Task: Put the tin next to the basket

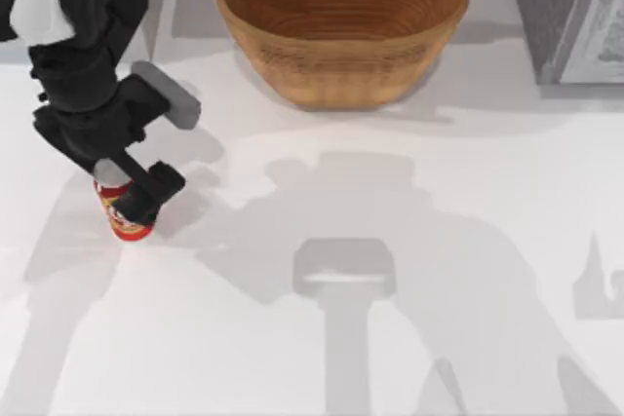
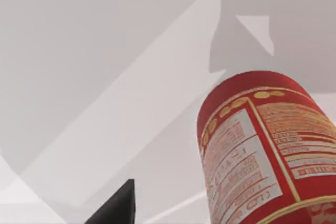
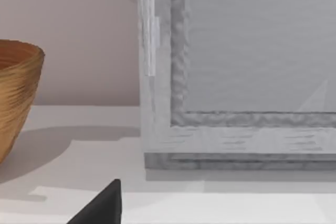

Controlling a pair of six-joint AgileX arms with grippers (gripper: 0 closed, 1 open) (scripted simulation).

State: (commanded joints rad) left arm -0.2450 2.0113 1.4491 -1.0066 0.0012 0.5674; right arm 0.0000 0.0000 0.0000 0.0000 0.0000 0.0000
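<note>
The tin [image 1: 124, 219] is a small red can standing upright on the white table near the left edge, well in front and to the left of the basket. My left gripper [image 1: 134, 204] hangs over it, open, with a black finger crossing the tin's top. In the left wrist view the tin [image 2: 262, 150] stands close by, with a gap of bare table between it and the one finger [image 2: 118, 208] that shows. The basket [image 1: 341, 21] is a large brown woven bowl at the back centre, and its side [image 3: 16, 93] appears in the right wrist view. A right finger [image 3: 102, 208] shows there, with the right gripper open.
A grey framed panel [image 1: 575, 17] stands at the back right beside the basket and looms close in the right wrist view [image 3: 236, 77]. White tabletop [image 1: 390, 338] stretches from the tin to the basket, crossed by the arms' shadows.
</note>
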